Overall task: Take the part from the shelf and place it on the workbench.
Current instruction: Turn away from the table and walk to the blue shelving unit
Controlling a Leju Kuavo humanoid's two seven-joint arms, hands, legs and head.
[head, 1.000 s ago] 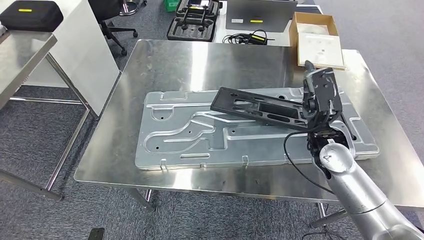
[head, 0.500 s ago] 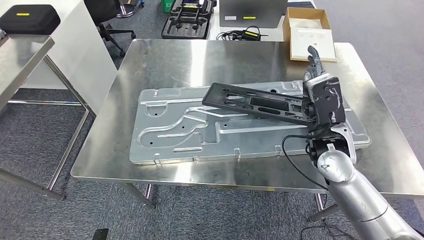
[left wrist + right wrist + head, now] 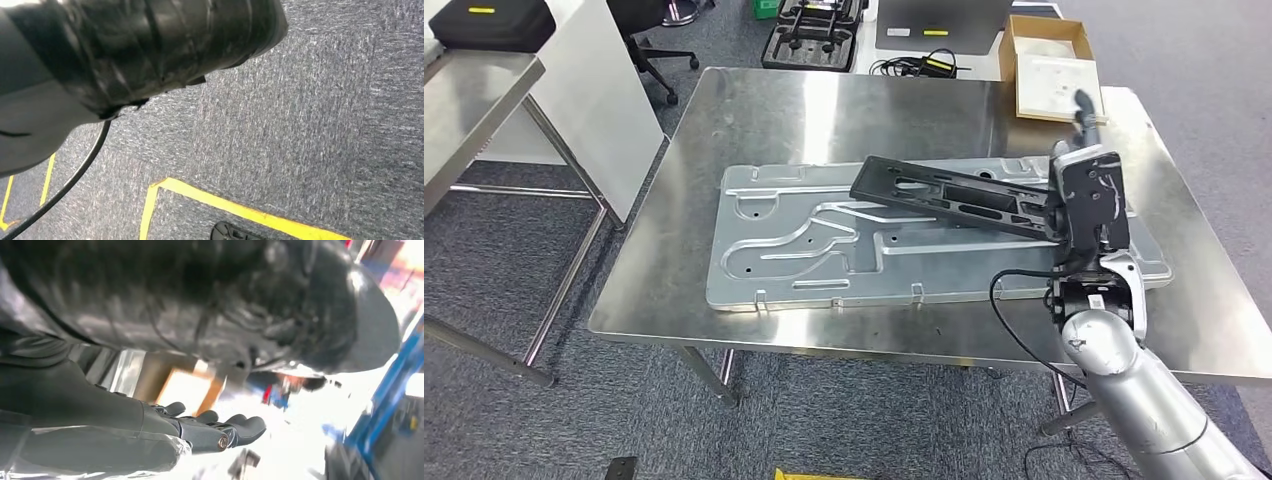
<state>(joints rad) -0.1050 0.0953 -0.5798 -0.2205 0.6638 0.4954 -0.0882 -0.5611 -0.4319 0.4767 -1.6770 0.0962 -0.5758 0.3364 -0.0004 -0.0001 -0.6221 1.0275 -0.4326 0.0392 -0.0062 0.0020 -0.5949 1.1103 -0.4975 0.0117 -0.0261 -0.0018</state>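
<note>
My right hand (image 3: 1089, 200) is beside one end of the black part (image 3: 954, 195), fingers spread and empty, and the part reaches away from my hand, tilted, over the stamped metal panel (image 3: 824, 250) on the workbench (image 3: 824, 110). To finish well, I judge I should keep my fingers spread and lift clear without dragging it. I count one black part, one panel, one workbench. Whether my left hand is spread or closed I cannot tell.
</note>
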